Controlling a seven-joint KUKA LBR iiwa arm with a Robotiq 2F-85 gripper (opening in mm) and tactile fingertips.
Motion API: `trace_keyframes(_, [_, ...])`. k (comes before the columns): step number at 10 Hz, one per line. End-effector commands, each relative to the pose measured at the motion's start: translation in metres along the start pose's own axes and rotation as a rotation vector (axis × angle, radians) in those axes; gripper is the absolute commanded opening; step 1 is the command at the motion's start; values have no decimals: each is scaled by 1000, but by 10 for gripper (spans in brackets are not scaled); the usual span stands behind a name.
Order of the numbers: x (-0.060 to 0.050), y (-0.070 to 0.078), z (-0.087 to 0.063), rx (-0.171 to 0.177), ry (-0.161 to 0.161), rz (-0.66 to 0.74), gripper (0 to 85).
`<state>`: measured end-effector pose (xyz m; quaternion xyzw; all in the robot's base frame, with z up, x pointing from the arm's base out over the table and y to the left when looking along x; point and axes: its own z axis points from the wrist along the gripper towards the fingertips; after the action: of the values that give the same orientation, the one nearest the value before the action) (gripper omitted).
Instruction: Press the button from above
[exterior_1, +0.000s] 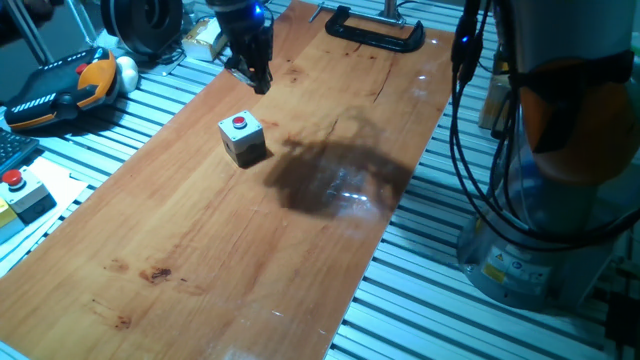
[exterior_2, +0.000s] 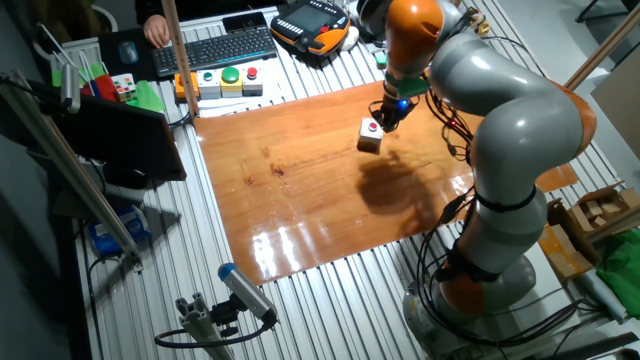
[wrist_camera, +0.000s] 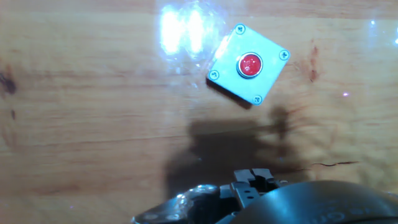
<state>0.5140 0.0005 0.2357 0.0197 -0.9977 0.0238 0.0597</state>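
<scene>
The button (exterior_1: 238, 123) is a small round red push button on top of a light-grey cube box (exterior_1: 244, 143) that stands on the wooden tabletop (exterior_1: 200, 250). My gripper (exterior_1: 262, 84) hangs above the table, a little behind and to the right of the box, not touching it. In the other fixed view the gripper (exterior_2: 383, 122) is just beside the button (exterior_2: 372, 127). In the hand view the button (wrist_camera: 250, 64) lies at the upper right, and the fingertips (wrist_camera: 252, 176) meet at the bottom edge with no gap and hold nothing.
A black clamp (exterior_1: 375, 30) sits at the far end of the board. An orange-black pendant (exterior_1: 60, 85) and a yellow-and-grey box with a red button (exterior_1: 15, 190) lie to the left on the slatted bench. The robot base (exterior_1: 540, 250) stands to the right.
</scene>
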Motion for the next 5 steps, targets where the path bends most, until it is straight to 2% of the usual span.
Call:
trace_keyframes(1, [0, 0, 0, 4, -18, 10, 30])
trace_keyframes(2, [0, 0, 0, 17, -42, 22, 130])
trace_keyframes(3, [-5, -1, 1, 31, -61, 26, 233])
trace_keyframes(4, [-17, -5, 5, 41, -75, 27, 320])
trace_keyframes(5, [-29, -10, 9, 37, -77, 25, 380])
